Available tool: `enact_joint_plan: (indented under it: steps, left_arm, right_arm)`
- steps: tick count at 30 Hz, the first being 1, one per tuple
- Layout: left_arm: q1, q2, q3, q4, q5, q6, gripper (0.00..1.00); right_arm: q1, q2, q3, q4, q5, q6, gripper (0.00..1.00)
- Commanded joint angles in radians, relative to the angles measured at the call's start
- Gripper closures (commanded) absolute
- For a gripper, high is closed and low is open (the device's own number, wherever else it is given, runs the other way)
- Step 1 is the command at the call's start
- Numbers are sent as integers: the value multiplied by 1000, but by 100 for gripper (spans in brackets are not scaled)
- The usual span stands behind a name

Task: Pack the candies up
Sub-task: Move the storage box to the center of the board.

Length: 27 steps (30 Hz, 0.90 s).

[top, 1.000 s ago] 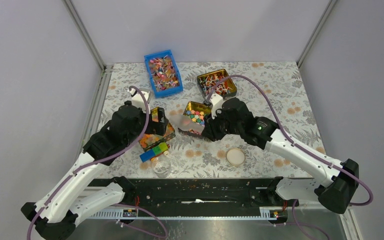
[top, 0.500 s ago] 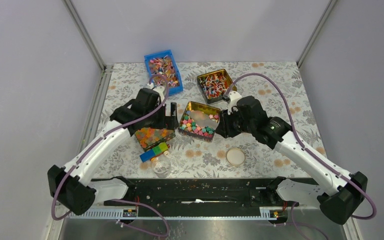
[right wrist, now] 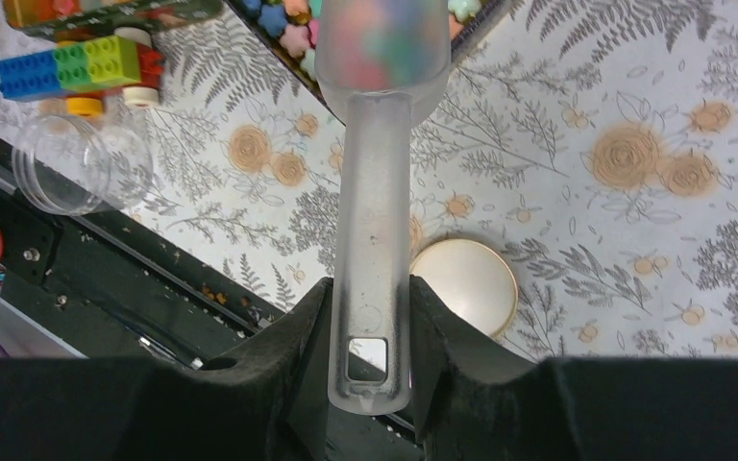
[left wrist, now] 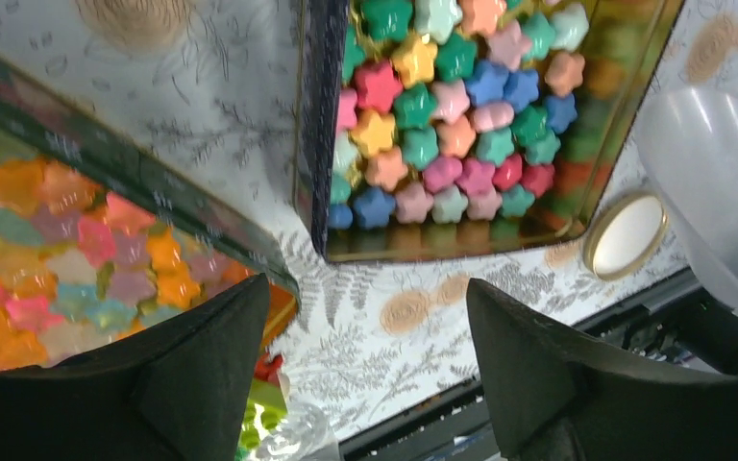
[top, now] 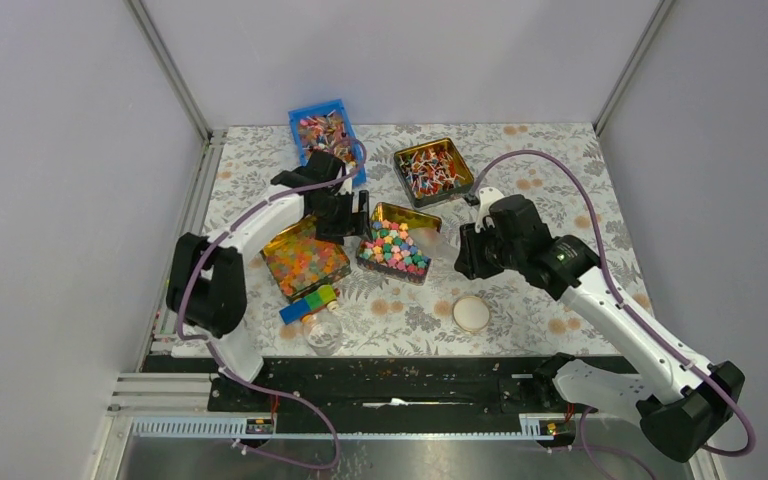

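Right gripper (right wrist: 370, 317) was clamped on the scoop (right wrist: 375, 192) handle, its bowl ahead apparently loaded. Left gripper (left wrist: 360, 307) stood spread and empty, with the candies (left wrist: 442, 115) in the tin (left wrist: 312, 115) just beyond. A level carry to the jar (right wrist: 77, 163) seemed wise.

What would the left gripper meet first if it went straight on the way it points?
Likely bare tablecloth between gummy tin and candy tin, whose wall is near the left gripper; depth unclear.

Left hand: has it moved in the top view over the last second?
Yes. The left hand moved rightward, ending closer to the candy tin.
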Motion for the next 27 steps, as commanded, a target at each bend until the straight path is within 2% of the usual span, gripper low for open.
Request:
enact_joint_plan:
  steps: [1, 7, 11, 14, 19, 27]
  left_arm:
    - [2, 70, 118, 41, -8, 40, 26]
    - [2, 209, 195, 67, -47, 37, 42]
    - [-3, 273, 215, 63, -28, 23, 61]
    - [-12, 293, 199, 62, -40, 16, 70]
    - [-38, 265, 145, 51, -60, 20, 99]
    - [-126, 160, 54, 19, -138, 29, 100]
  right_arm:
    - [-21, -26, 55, -53, 41, -26, 100]
    - [-28, -15, 97, -108, 39, -74, 100]
    - [-28, 7, 125, -133, 20, -91, 100]
    - [-28, 15, 140, -140, 7, -83, 100]
    - [-29, 22, 143, -148, -26, -82, 100]
    - [-29, 57, 163, -214, -96, -150, 100]
